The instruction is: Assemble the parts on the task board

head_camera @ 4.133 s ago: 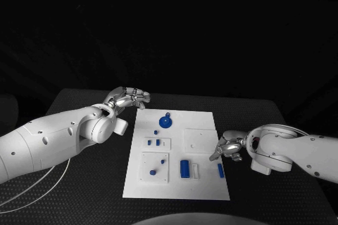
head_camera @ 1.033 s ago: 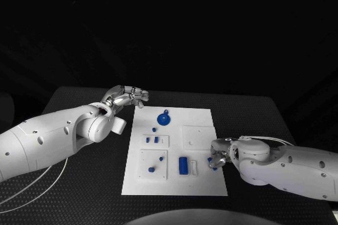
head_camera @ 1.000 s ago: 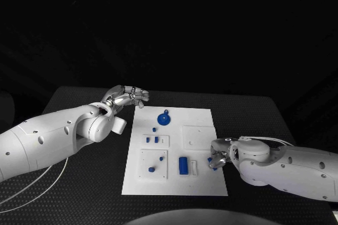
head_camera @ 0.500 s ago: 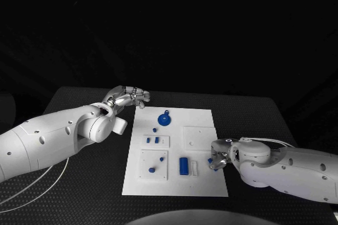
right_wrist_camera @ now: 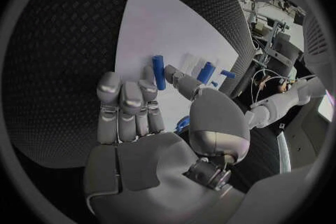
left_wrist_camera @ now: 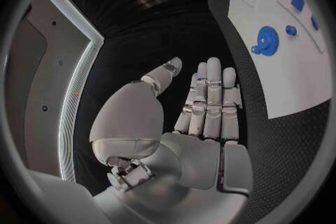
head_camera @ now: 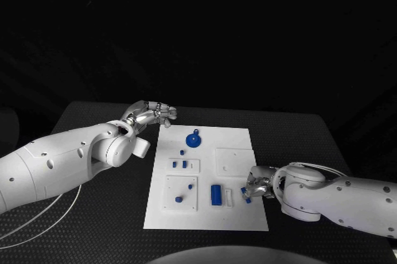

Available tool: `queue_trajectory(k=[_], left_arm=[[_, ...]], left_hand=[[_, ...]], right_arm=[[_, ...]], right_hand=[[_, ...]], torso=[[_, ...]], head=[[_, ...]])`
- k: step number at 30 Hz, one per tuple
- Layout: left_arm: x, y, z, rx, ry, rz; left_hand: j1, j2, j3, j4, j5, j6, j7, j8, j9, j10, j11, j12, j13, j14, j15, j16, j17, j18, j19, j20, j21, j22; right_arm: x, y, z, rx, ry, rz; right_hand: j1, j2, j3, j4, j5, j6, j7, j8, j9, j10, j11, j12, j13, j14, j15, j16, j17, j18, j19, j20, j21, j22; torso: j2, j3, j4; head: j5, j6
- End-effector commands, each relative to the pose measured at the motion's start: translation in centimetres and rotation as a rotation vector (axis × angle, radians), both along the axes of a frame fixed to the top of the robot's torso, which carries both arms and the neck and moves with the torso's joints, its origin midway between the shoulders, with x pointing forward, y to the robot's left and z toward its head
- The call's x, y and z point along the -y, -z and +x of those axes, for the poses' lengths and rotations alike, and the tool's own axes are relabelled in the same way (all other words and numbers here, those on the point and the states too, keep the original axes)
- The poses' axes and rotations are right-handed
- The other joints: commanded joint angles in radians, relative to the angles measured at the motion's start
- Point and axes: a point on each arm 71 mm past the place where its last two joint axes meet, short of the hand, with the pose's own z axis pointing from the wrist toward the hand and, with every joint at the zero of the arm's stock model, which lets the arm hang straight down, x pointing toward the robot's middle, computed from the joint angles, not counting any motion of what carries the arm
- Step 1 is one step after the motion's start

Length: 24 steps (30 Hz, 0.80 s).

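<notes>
The white task board (head_camera: 233, 160) lies mid-table. On it are a blue gear (head_camera: 193, 140), several small blue pegs (head_camera: 178, 200) and a blue cylinder (head_camera: 215, 194) lying beside an empty slot. My right hand (head_camera: 260, 189) is low over the board's near right edge. In the right wrist view its thumb and a finger (right_wrist_camera: 149, 85) close on either side of a blue bar (right_wrist_camera: 158, 70), which also peeks out beside the hand as the blue bar (head_camera: 245, 191) in the head view. My left hand (head_camera: 153, 113) hovers off the board's far left corner, fingers straight and holding nothing (left_wrist_camera: 209, 102).
The black table (head_camera: 99, 132) runs around the board on all sides. My left forearm (head_camera: 66, 160) lies along the table's left side and my right forearm (head_camera: 339, 198) covers the near right. A raised white square plate (head_camera: 234, 162) sits just beyond the right hand.
My right arm has sunk a little towards the near edge, with the hand staying over the blue bar. The left hand has not moved.
</notes>
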Motion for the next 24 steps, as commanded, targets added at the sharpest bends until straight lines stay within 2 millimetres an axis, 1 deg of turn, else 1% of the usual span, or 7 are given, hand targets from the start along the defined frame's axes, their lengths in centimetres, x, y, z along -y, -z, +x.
queue_trajectory(k=[1, 7, 10, 18, 24], left_arm=[[0.3, -0.1, -0.1, -0.001, 0.017, -0.012], [0.3, 0.0, -0.1, -0.002, 0.017, -0.012], [0.3, 0.0, -0.1, -0.003, 0.018, -0.011], [0.4, 0.0, -0.1, -0.004, 0.021, -0.012], [0.5, 0.0, -0.1, -0.005, 0.023, -0.013]], left_hand=[[-0.008, 0.004, 0.001, 0.006, 0.004, -0.006, 0.003, 0.001, -0.001, 0.0, 0.0, -0.004, -0.001, 0.006, 0.0, -0.003, 0.002, 0.015, 0.006, 0.0, -0.005, 0.001], [-0.008, 0.004, 0.001, 0.006, 0.004, -0.006, 0.003, 0.001, -0.001, 0.0, 0.0, -0.004, -0.001, 0.006, 0.0, -0.004, 0.002, 0.015, 0.006, 0.0, -0.005, 0.002], [-0.007, 0.004, 0.001, 0.006, 0.004, -0.006, 0.003, 0.001, -0.001, 0.001, 0.0, -0.004, -0.001, 0.006, 0.0, -0.004, 0.002, 0.015, 0.006, 0.0, -0.005, 0.002], [-0.007, 0.003, 0.001, 0.006, 0.004, -0.006, 0.002, 0.002, -0.001, 0.001, 0.0, -0.004, -0.001, 0.007, 0.0, -0.004, 0.003, 0.015, 0.006, 0.0, -0.006, 0.002], [-0.007, 0.003, 0.001, 0.006, 0.004, -0.006, 0.002, 0.002, -0.001, 0.001, 0.0, -0.004, -0.001, 0.007, 0.0, -0.004, 0.003, 0.015, 0.006, 0.0, -0.006, 0.003]], right_arm=[[-0.3, 0.0, -0.4, -0.072, 0.09, 0.111], [-0.7, -0.1, -0.6, -0.101, 0.119, 0.151], [-1.0, -0.1, -0.8, -0.119, 0.125, 0.165], [-1.7, 0.1, -1.0, -0.16, 0.125, 0.182], [-2.3, 0.2, -0.8, -0.164, 0.122, 0.196]], right_hand=[[-0.011, 0.004, -0.003, -0.006, 0.005, 0.006, 0.005, 0.006, -0.004, 0.01, -0.002, 0.001, 0.001, 0.003, -0.007, -0.001, 0.001, 0.042, 0.002, 0.002, 0.002, 0.001], [-0.021, 0.005, -0.012, -0.009, 0.005, 0.011, 0.002, 0.008, -0.006, 0.011, -0.004, 0.001, 0.001, 0.003, -0.01, -0.001, 0.001, 0.042, 0.004, 0.002, 0.003, 0.002], [-0.026, 0.004, -0.016, -0.01, 0.004, 0.011, 0.002, 0.007, -0.007, 0.011, -0.005, 0.0, 0.001, 0.003, -0.011, -0.001, 0.001, 0.042, 0.004, 0.002, 0.003, 0.001], [-0.034, 0.004, -0.021, -0.01, 0.004, 0.011, 0.002, 0.006, -0.01, 0.011, -0.005, -0.001, 0.001, 0.002, -0.012, -0.002, 0.0, 0.042, 0.004, 0.001, 0.003, 0.001], [-0.04, 0.002, -0.025, -0.01, 0.004, 0.011, 0.002, 0.005, -0.011, 0.01, -0.005, -0.002, 0.001, 0.002, -0.012, -0.002, 0.0, 0.042, 0.004, 0.001, 0.002, 0.001]], torso=[[0.0, -0.0006, -0.0007], [0.0, -0.0005, 0.0002], [0.0, -0.0004, 0.0004], [0.0, -0.0017, 0.0002], [0.0, -0.0016, 0.0011]], head=[[0.001, -0.002], [0.002, -0.003], [0.004, -0.004], [0.005, -0.007], [0.003, -0.006]])
